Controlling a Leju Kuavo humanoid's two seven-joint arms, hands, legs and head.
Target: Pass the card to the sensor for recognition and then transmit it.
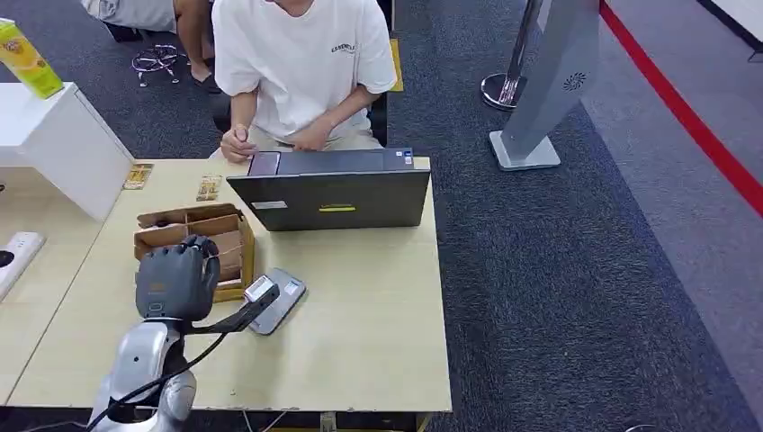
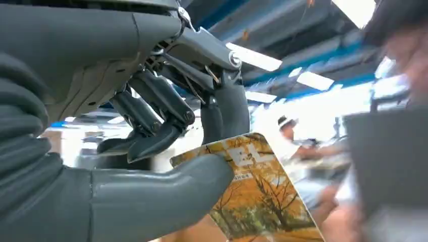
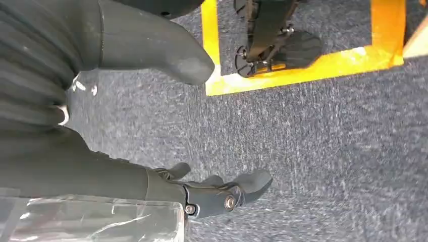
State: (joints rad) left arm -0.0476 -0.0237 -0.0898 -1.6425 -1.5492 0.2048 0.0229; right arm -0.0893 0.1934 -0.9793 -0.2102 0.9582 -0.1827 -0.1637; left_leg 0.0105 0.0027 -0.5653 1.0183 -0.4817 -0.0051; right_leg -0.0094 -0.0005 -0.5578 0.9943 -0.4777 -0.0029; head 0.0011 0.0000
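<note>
My left hand [image 1: 176, 281] is raised over the front left of the wooden table [image 1: 360, 333], just in front of the cardboard box [image 1: 200, 225]. It pinches a card [image 2: 262, 196] printed with yellow autumn trees between thumb [image 2: 166, 194] and fingers [image 2: 151, 108]. The grey card sensor [image 1: 274, 300] lies flat on the table just right of that hand. My right hand [image 3: 151, 126] hangs over grey carpet with its fingers apart and nothing in it.
A person in a white shirt [image 1: 301, 63] sits behind an open dark laptop [image 1: 333, 193] at the table's far edge. Two small cards [image 1: 171, 183] lie behind the box. A white cabinet [image 1: 54, 144] holding a yellow carton [image 1: 27, 58] stands at left. Grey carpet lies to the right.
</note>
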